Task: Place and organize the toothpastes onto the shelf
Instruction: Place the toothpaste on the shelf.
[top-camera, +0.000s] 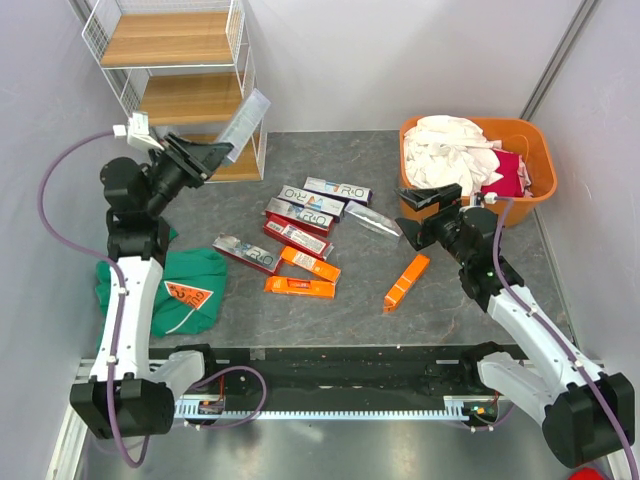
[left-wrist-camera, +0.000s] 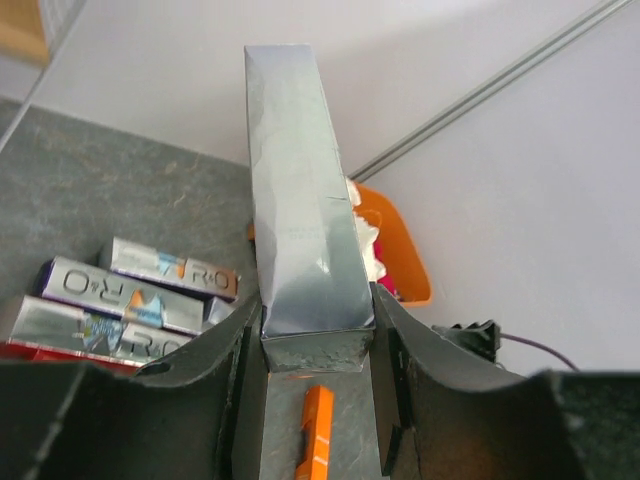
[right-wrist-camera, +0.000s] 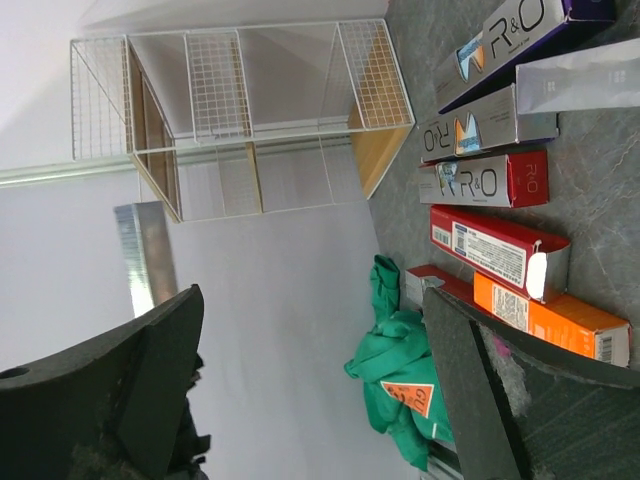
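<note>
The left gripper (top-camera: 212, 155) is clamped on one end of a silver-grey rectangular toothpaste carton (top-camera: 245, 120) held aloft just beside the tall white wire shelf (top-camera: 240, 60) with wooden tiers, while the right gripper (top-camera: 415, 212), jaws wide apart and empty, hovers near the other cartons (top-camera: 300, 240) lying on the grey table (top-camera: 350, 315).

An orange plastic tub (top-camera: 535, 150) sits at about two o'clock on the grey stone-patterned tabletop (top-camera: 360, 310). It is heaped with crumpled white laundry (top-camera: 450, 150), and a dark red cloth (top-camera: 512, 175) is tucked against its right side. Over at nine o'clock a green garment (top-camera: 200, 270) lies bunched near the left wall with an orange triangular label (top-camera: 187, 296) showing on it, and along the six o'clock edge runs a black rail (top-camera: 340, 365) with a ribbed metal strip (top-camera: 330, 410) just in front.
</note>
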